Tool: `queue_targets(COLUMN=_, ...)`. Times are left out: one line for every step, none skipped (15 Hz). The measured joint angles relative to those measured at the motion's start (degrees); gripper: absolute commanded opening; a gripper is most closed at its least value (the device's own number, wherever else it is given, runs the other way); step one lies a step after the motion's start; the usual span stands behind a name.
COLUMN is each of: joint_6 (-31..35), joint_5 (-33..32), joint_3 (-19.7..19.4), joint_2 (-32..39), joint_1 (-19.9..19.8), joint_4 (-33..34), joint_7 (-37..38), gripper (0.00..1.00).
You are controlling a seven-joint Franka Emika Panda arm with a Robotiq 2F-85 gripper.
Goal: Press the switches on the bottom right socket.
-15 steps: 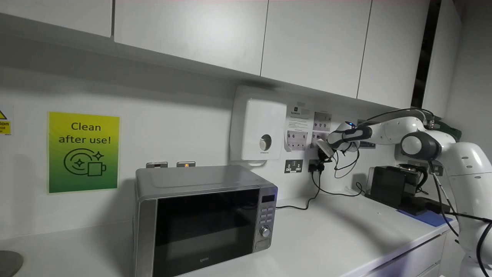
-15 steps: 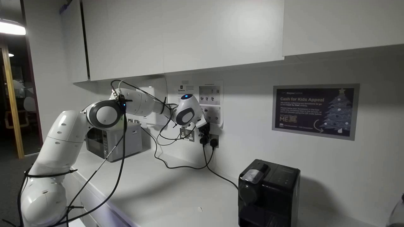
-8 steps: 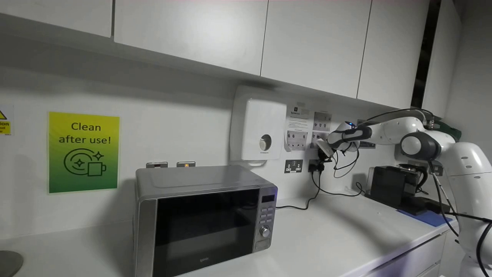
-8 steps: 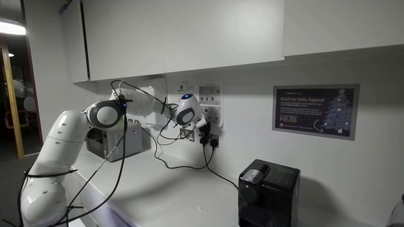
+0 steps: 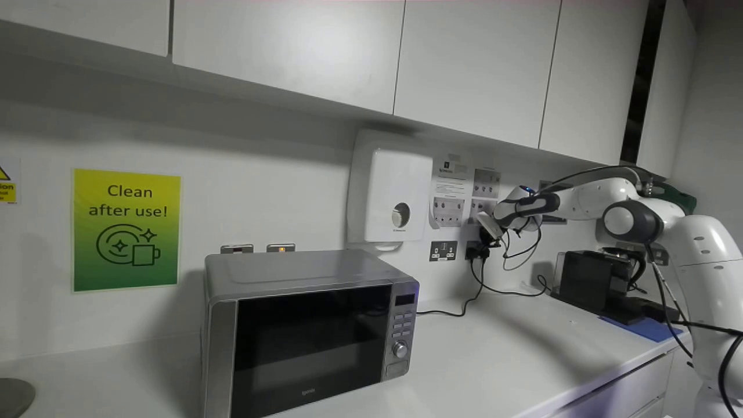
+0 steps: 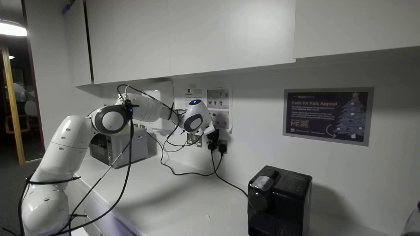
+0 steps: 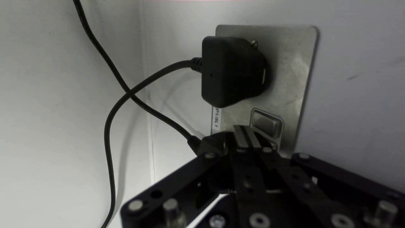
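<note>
Missing the switches (image 7: 266, 124) is being risked, the closed fingers (image 7: 241, 137) seemingly being crowded by a half-hidden plug (image 7: 215, 142).

Arm (image 6: 67, 141), one: white, dark grey rings at the joints. In an exterior view it rises from the lower left corner, bends at the elbow (image 6: 111, 119) left of centre; forearm (image 6: 142, 107) slopes down rightward to the tilted wrist (image 6: 202, 113) near mid-frame, small blue light (image 6: 195, 102) lit. In an exterior view, upper arm (image 5: 705, 249) at the right edge, limb reaching leftward. Gripper (image 7: 246, 136): black, lower centre of the wrist view, pointing up the frame; fingertips (image 7: 241, 138) together, side by side.
</note>
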Motion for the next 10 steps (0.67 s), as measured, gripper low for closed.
queue_targets(joint_6=0.00, joint_5=0.00, joint_3=0.00, joint_2=0.38, joint_1=0.00, joint_4=0.03, joint_7=0.03, gripper=0.00)
queue_targets(joint_6=-0.07, joint_5=-0.01, joint_3=0.00, joint_2=0.77, joint_1=0.01, joint_4=0.21, joint_7=0.04, gripper=0.00)
queue_targets(joint_6=-0.13, joint_5=-0.02, joint_3=0.00, joint_2=0.88, joint_1=0.01, joint_4=0.36, joint_7=0.04, gripper=0.00)
queue_targets(joint_6=-0.13, joint_5=-0.02, joint_3=0.00, joint_2=0.92, joint_1=0.01, joint_4=0.41, joint_7=0.04, gripper=0.00)
queue_targets(joint_6=-0.18, joint_5=-0.04, joint_3=0.00, joint_2=0.92, joint_1=0.02, joint_4=0.43, joint_7=0.04, gripper=0.00)
queue_targets(joint_6=-0.29, joint_5=-0.09, joint_3=0.00, joint_2=0.92, joint_1=0.01, joint_4=0.48, joint_7=0.04, gripper=0.00)
queue_targets(joint_6=-0.39, joint_5=-0.24, joint_3=0.00, joint_2=0.92, joint_1=0.02, joint_4=0.53, joint_7=0.03, gripper=0.00)
queue_targets(joint_6=-0.51, joint_5=-0.55, joint_3=0.00, joint_2=0.92, joint_1=0.04, joint_4=0.59, joint_7=-0.05, gripper=0.00)
queue_targets(joint_6=-0.68, joint_5=-1.00, joint_3=0.00, joint_2=0.92, joint_1=0.07, joint_4=0.66, joint_7=-0.24, gripper=0.00)
queue_targets(joint_6=-0.89, joint_5=-1.41, joint_3=0.02, joint_2=0.91, joint_1=0.11, joint_4=0.73, joint_7=-0.70, gripper=0.00)
